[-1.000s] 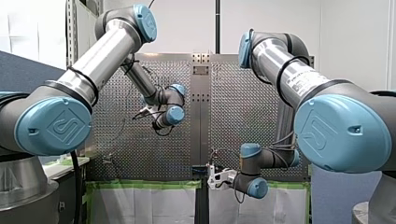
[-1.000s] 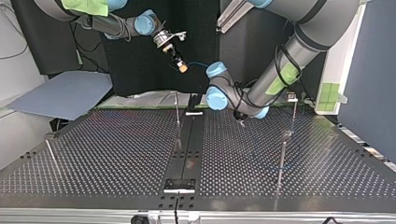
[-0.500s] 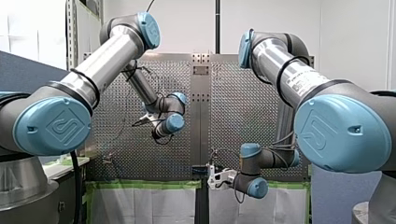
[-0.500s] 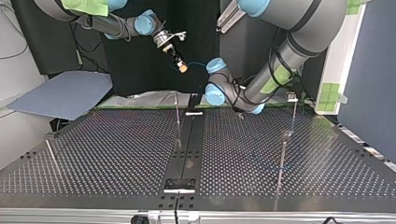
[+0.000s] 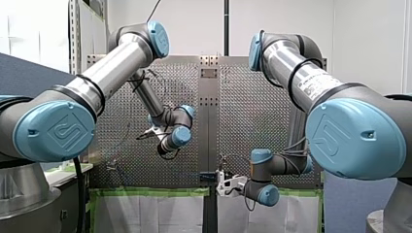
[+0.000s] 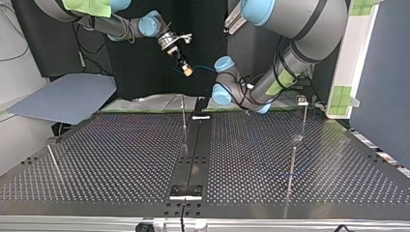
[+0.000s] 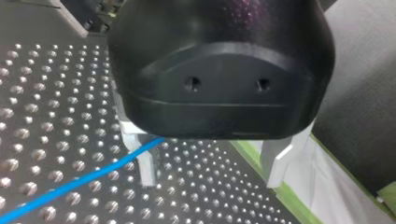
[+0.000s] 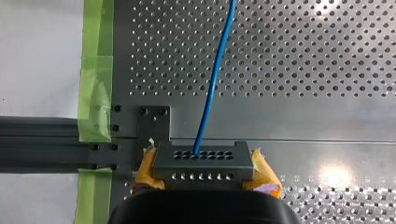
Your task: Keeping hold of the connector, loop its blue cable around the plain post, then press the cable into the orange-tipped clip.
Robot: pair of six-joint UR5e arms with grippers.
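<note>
Perforated metal worktop [image 6: 121,159] is spread under both arms, with a black rail [image 6: 196,150] run down its middle. Grey connector [image 8: 201,161] is clamped in my right tool [image 8: 203,171], pinched at both ends between the yellow pads [image 8: 264,173]. In the top view it is held up in the air above the worktop's far edge. Blue cable [image 8: 214,84] is plugged into the connector's row of holes and is led straight ahead of the tool, over the perforated plate. Green tape [image 8: 95,93] is stuck along the plate's edge beside it.

In the left wrist view the same cable is laid slanting across the worktop, up to one of the pale fingers [image 7: 145,163] of my left tool [image 7: 211,177]. That tool is spread wide and nothing is gripped; contact between cable and finger cannot be told. Thin upright posts [image 6: 183,116] are stood on the worktop; the plain one cannot be picked out.
</note>
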